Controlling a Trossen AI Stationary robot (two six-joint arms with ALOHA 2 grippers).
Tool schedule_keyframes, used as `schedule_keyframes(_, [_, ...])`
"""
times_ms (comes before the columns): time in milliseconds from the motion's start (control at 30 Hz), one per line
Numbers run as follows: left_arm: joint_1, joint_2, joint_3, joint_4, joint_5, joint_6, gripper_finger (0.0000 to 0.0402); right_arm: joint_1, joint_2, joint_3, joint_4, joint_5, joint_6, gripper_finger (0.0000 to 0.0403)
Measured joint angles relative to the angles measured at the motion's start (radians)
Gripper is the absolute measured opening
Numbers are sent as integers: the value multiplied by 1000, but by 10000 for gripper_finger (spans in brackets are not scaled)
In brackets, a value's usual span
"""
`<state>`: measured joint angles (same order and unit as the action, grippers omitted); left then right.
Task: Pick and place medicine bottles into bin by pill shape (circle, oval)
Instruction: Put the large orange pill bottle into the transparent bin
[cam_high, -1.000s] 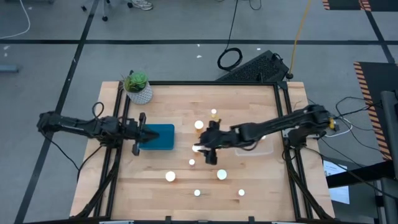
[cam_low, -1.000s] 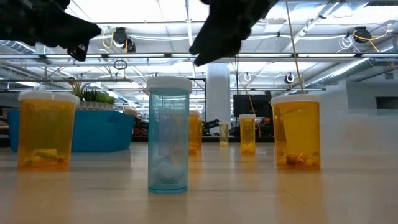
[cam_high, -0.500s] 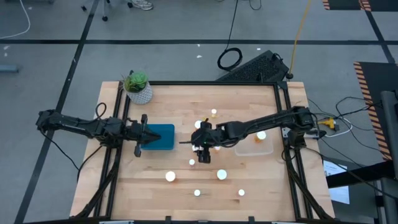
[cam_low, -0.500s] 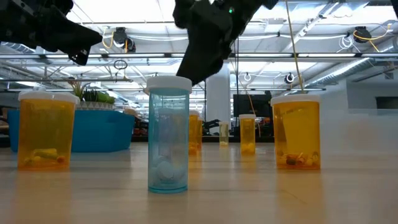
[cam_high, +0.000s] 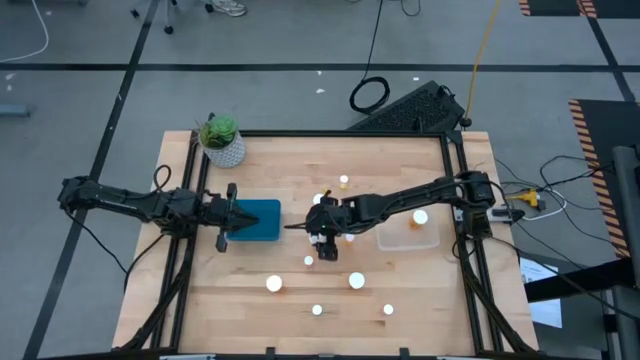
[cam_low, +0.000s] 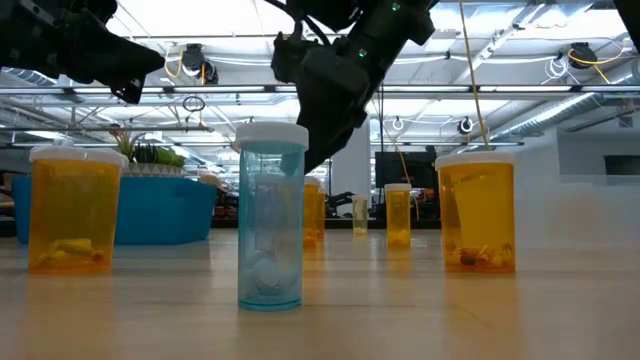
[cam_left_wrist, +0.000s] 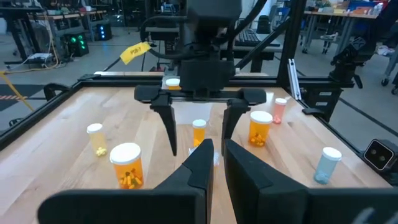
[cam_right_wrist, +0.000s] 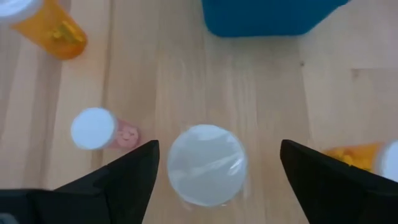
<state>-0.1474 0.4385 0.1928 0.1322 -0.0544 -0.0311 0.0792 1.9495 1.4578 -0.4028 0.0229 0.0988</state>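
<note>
Left gripper: at 9 o'clock of the table centre, over the near-left edge of the blue bin; fingers pressed almost together, holding nothing.
Potted plant: at 11 o'clock, on the table corner.
Blue bin: at 9 o'clock of the centre, just beside the left gripper.
Table: light wood, with a black frame.
Medicine bottles: upright, scattered over the middle and the 6 o'clock half; large amber one far left in the low view, blue-tinted one nearest there, large amber one at its 3 o'clock.
Right gripper: near the table centre, pointing down, jaws spread wide; fingers on both sides of a white-capped bottle, not touching it.
Small pink bottle: standing upright, near the capped one.
Clear bin: at 3 o'clock, under the right arm.
</note>
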Motion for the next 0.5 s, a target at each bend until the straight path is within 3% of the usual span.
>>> schedule_keyframes(500, [0, 0, 0, 24, 0, 10, 42, 1, 19, -1, -16, -3, 27, 313])
